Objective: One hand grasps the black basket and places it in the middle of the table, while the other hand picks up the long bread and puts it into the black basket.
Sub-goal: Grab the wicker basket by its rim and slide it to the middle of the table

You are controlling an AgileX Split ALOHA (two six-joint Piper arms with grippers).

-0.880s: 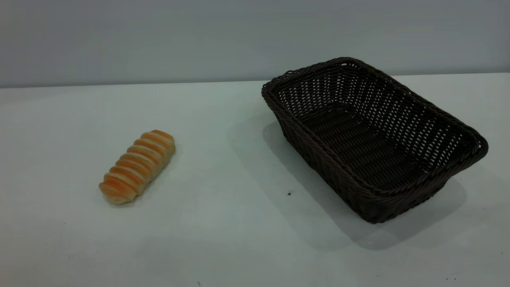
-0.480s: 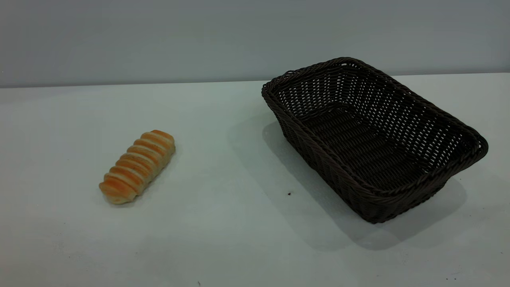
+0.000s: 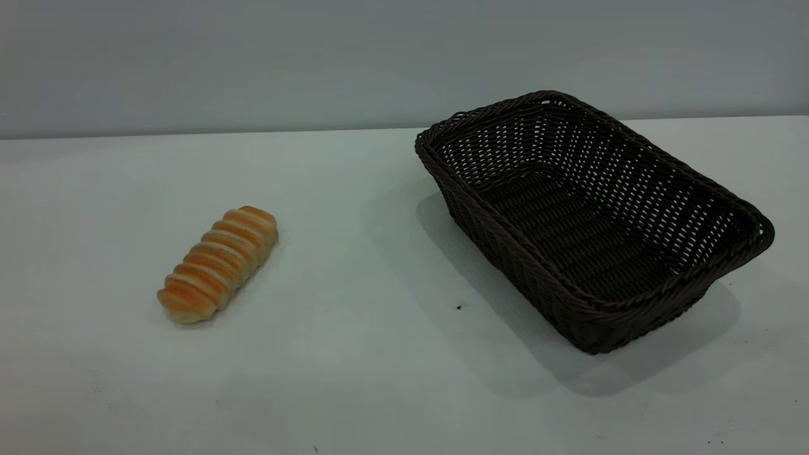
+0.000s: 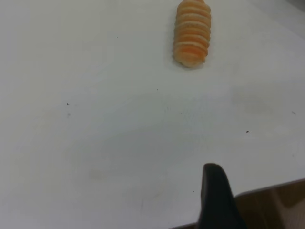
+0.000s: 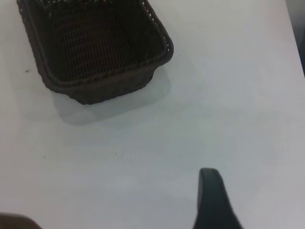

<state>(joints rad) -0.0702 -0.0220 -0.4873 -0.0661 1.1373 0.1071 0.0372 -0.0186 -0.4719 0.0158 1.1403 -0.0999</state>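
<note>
The long bread point(image 3: 218, 264), golden-orange with pale ridges, lies on the left part of the white table point(image 3: 379, 366). The black basket point(image 3: 493, 232) stands empty on the right, turned at an angle. Neither gripper appears in the exterior view. In the left wrist view a dark part of my left gripper point(image 4: 214, 191) hangs over the table's near edge, far from the bread point(image 4: 192, 32). In the right wrist view my right gripper point(image 5: 212, 195) hovers over bare table, well apart from the basket point(image 5: 112, 88).
A grey wall runs behind the table point(image 3: 253, 63). Between bread and basket is open tabletop with a tiny dark speck point(image 3: 459, 307). The table's edge and a brown surface below it point(image 4: 274, 205) show in the left wrist view.
</note>
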